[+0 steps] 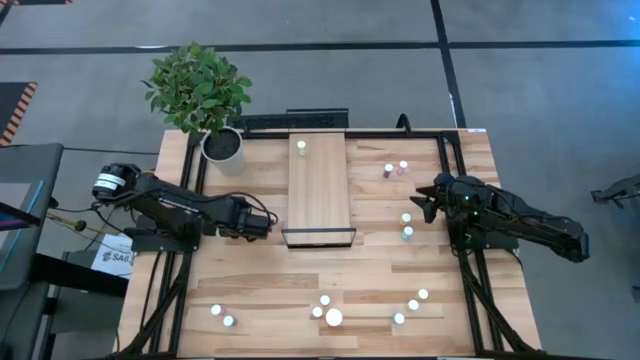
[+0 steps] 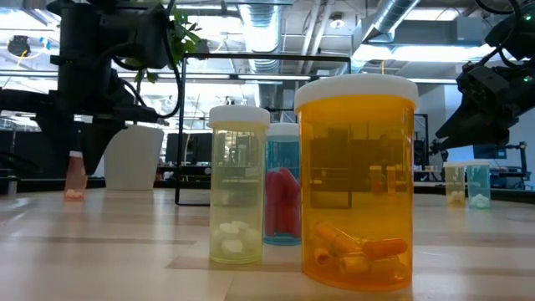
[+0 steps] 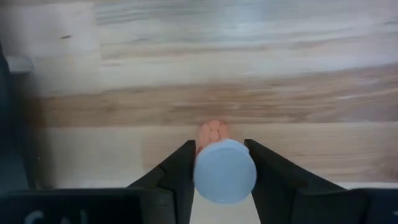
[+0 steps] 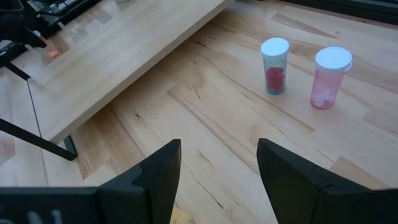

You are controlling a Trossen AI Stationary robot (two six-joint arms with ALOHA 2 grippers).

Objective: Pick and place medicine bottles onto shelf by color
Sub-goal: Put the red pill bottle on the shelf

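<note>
So, high view: left gripper (image 1: 268, 224) sat just left of the shelf's (image 1: 318, 190) near end with the dark frame, over the table (image 1: 250, 290). Right gripper (image 1: 424, 203) hung right of the shelf, close to two bottles (image 1: 407, 225). One bottle (image 1: 301, 146) stood on the shelf's far end, four more (image 1: 394, 169) on the table right of it, and the rest in a loose row along the near edge, the big one (image 1: 334, 317) among them. Plant pot (image 1: 222, 144) stood at the far left corner

Low view: big orange bottle (image 2: 357, 180) was closest, yellow one (image 2: 238, 196) to its left, teal one (image 2: 282, 189) behind them. A pink-orange bottle (image 2: 74, 176) showed under the dark arm on the left; contact with the table can't be told

Left wrist view: fingers (image 3: 179, 177) were nearly closed, pressing both sides of a white-capped, orange-pink bottle (image 3: 224, 170), clamped, above bare tabletop

Right wrist view: fingers (image 4: 160, 173) stood well apart, holding nothing. Teal bottle (image 4: 275, 65) and pink bottle (image 4: 329, 76) stood just beside each other on the table, shelf edge (image 4: 118, 59) beyond
</note>
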